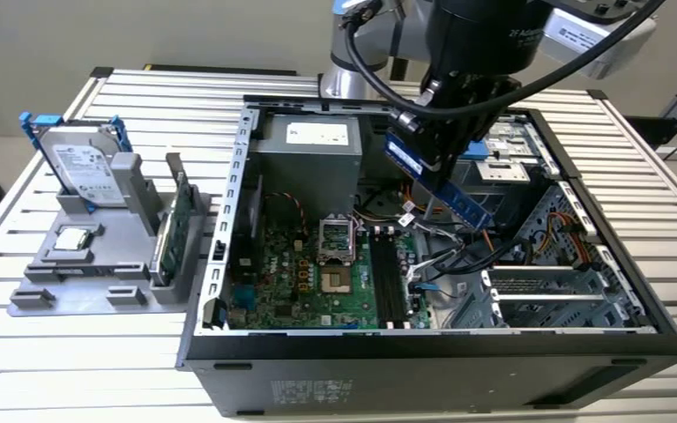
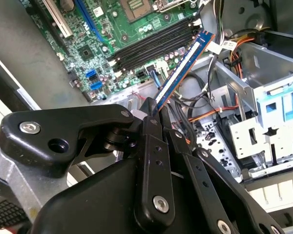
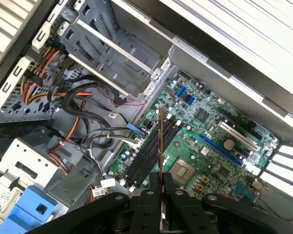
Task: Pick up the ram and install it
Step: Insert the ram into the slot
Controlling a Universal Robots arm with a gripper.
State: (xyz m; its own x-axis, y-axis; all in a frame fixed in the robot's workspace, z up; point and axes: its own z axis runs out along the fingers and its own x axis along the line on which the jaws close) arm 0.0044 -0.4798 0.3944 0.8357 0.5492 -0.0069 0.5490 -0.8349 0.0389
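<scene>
My gripper (image 1: 430, 159) hangs over the open computer case (image 1: 215, 264), shut on the ram (image 1: 462, 201). The ram is a long, thin, dark blue stick that slants down from the fingers toward the case's inside. It is above the motherboard (image 1: 292, 273) and touches nothing there. In the second wrist view the ram (image 2: 185, 63) juts out from between the black fingers (image 2: 154, 146), its far end over the black memory slots (image 2: 151, 46). The first wrist view shows the ram (image 3: 160, 141) edge-on, turned at a slant to the slots (image 3: 147, 151), which lie bare below it.
On the exterior view's left, a grey holder (image 1: 80, 264) carries a silver hard drive (image 1: 80, 163) with a blue bracket and a green card (image 1: 174, 229) on edge. Inside the case are the power supply (image 1: 309, 150), loose cables (image 1: 457, 251) and a metal drive cage (image 1: 562, 291).
</scene>
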